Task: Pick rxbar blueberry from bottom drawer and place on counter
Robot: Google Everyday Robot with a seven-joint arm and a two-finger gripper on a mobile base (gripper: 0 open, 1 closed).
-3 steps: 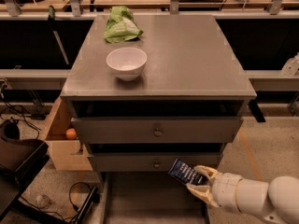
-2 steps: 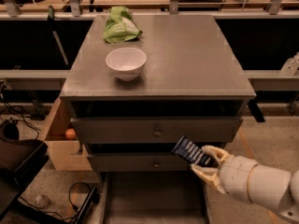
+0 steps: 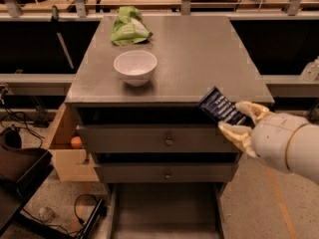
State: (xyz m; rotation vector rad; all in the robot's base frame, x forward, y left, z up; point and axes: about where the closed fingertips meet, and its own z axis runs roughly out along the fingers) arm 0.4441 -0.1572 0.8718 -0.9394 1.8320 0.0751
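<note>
Gripper (image 3: 238,119) sits mid-right of frame, just off the front right corner of the bench (image 3: 199,54), w/ both fingers clamped on the rxbar blueberry (image 3: 219,106). Bar is out of the bottom drawer (image 3: 164,210), which hangs open at bottom centre of frame, & is held in the air near bench-top level.

Grip is on the bar's lower-right end. Free end pokes up & left, overlapping the bench's front edge in frame. Long axis runs diagonal, upper left to lower right. From this one view I can't tell if the free end is over the bench surface or only in front of the lip.

Key relation: drop zone lies up & left of the gripper in frame, i.e. the bench's right half. White bowl (image 3: 135,66) stands left of centre & green bag (image 3: 128,26) is at the bench's upper-left part, both well apart from the bar.

My read: pick is done, place is what's left. Next move prob. needs a bit more lift so the bar clears the lip, then travel up-left over the front-right area, then lower & let go. Risk: free end snagging the front edge if I push in too low.
</note>
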